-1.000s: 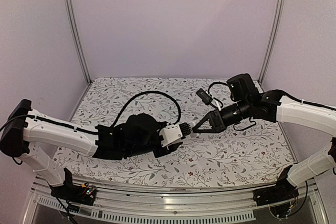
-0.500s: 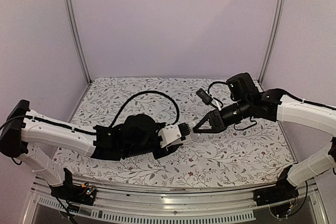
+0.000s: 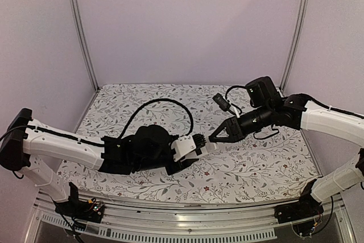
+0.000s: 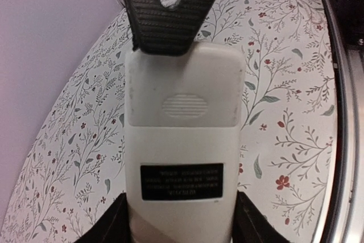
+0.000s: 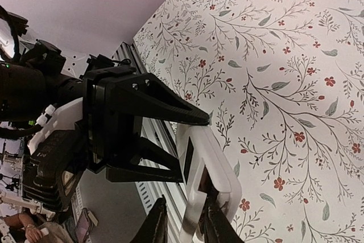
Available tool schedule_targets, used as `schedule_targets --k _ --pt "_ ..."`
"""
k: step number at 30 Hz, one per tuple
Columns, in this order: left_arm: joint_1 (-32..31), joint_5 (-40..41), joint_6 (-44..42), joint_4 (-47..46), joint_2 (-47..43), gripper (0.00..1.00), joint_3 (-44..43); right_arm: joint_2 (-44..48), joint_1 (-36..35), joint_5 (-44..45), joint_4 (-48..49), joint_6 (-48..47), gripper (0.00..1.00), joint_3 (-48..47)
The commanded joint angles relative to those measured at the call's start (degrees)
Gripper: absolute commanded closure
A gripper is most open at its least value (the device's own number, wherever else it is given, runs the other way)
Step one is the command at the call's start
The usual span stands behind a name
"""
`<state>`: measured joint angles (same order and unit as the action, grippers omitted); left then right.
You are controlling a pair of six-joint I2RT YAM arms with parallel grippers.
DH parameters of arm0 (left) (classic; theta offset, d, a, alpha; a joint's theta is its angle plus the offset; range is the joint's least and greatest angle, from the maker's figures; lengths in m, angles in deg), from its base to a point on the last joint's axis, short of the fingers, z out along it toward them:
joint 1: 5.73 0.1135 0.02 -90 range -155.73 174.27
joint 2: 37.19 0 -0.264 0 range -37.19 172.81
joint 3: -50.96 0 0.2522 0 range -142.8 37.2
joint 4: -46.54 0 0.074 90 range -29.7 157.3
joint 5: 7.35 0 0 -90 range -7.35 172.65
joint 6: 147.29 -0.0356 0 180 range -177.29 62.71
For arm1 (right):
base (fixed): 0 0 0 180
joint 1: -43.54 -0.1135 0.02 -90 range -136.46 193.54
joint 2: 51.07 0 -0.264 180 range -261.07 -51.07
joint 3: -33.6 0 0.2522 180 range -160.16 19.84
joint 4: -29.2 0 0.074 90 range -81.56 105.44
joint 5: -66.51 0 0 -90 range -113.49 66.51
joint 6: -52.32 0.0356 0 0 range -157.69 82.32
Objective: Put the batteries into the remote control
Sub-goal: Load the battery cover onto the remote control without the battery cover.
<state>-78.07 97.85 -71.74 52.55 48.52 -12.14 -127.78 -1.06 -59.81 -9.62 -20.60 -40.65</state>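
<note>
The remote control (image 4: 182, 140) shows its white back, with a ribbed battery cover and a black label. My left gripper (image 4: 181, 225) is shut on its near end, one finger on each side, and holds it above the table. My right gripper (image 5: 185, 226) is partly open at the remote's far end (image 5: 219, 163), at the battery cover, where a dark gap shows under the cover's edge. In the top view the two grippers meet at mid-table, left (image 3: 198, 141) and right (image 3: 212, 137). No batteries are in view.
The flowered table cover (image 3: 142, 106) spreads under both arms. A metal rail (image 3: 187, 220) runs along the near edge and purple walls with metal posts (image 3: 79, 27) close the back and sides. The left arm's black cable (image 3: 165, 102) loops above it.
The right arm's wrist has barely moved. The remote has stayed held in the left gripper, and the left arm has barely moved.
</note>
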Motion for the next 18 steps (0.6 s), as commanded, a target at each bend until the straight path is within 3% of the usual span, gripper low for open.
schedule_targets --k 1,18 --pt "-1.24 -1.45 1.60 -2.64 -1.79 1.00 -2.42 0.15 0.30 5.29 -4.02 -0.62 0.75 -0.95" --pt "-0.77 -2.41 2.86 -1.75 -1.68 1.00 -2.18 0.23 0.30 4.23 -4.92 -1.92 0.52 -2.34"
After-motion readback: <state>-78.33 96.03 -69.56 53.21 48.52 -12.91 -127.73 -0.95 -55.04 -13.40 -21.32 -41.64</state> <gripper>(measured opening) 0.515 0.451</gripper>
